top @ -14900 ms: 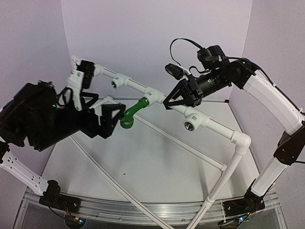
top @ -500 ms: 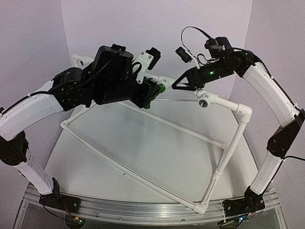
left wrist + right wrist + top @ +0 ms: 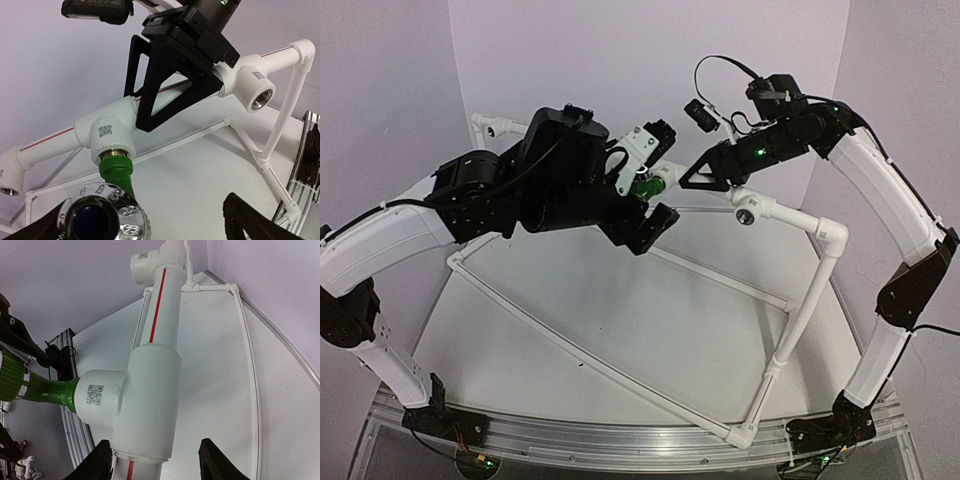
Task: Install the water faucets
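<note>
**Top view, read with the 2 wrist views.** The green faucet [image 3: 646, 186] sits in the upper centre of the frame. Its green neck enters the threaded mouth of a white tee [image 3: 107, 131] on the raised pipe frame [image 3: 807, 300], and its silver ribbed end [image 3: 101, 220] points toward the left wrist camera. It hangs from the tee alone, so it appears to be threaded in. How deep cannot be told, though a brass-coloured ring shows at the mouth.

The left gripper [image 3: 658, 176] brackets the faucet with its 2 fingers spread wide, 1 above and 1 below in the top view. In the left wrist view they lie at the lower corners, well apart, the left one partly hidden behind the silver end. This placement likely puts the jaws in line with the faucet's axis, ready either to close on it for a turn or to back away.

The right gripper [image 3: 688, 181] straddles the pipe just beside the same tee, probably to steady the frame against twisting. The right wrist view shows 1 finger [image 3: 97, 460] close against the pipe. A strip of table [image 3: 620, 330] shows between the pipe and the other finger, so a firm clamp cannot be confirmed.

A 2nd tee [image 3: 748, 213] with an empty threaded mouth lies right of centre, just beyond the right gripper. Another open fitting [image 3: 490, 125] sits at upper left. The right gripper and its camera [image 3: 700, 108] crowd the joint from the right, so the left gripper's free way out is toward lower left.
</note>
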Controlling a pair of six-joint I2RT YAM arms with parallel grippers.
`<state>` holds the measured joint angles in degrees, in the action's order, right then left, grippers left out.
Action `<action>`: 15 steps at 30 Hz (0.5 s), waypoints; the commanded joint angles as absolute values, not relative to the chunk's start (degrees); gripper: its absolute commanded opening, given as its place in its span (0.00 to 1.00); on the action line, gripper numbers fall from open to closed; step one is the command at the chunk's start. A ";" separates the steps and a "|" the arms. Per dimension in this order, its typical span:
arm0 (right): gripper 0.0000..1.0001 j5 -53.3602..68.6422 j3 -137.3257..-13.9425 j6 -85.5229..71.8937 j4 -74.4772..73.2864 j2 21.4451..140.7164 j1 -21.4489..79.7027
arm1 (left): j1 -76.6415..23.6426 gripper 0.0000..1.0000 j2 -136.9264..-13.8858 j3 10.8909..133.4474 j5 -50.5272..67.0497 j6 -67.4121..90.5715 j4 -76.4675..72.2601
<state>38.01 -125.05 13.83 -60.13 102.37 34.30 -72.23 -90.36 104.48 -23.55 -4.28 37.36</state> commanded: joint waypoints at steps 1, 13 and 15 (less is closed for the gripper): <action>0.57 27.73 -125.63 17.53 -70.87 106.43 37.98 | -72.51 1.00 -86.13 102.76 -22.23 -3.19 34.36; 0.24 16.64 -132.13 16.01 -70.02 110.95 39.29 | -72.48 1.00 -78.20 94.02 -25.45 3.51 29.94; 0.18 15.85 -133.57 14.97 -68.97 111.86 39.29 | -72.48 1.00 -76.64 91.77 -26.88 4.41 27.98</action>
<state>23.91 -133.18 15.80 -64.98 105.79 39.35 -72.34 -81.48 94.84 -23.18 0.80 33.76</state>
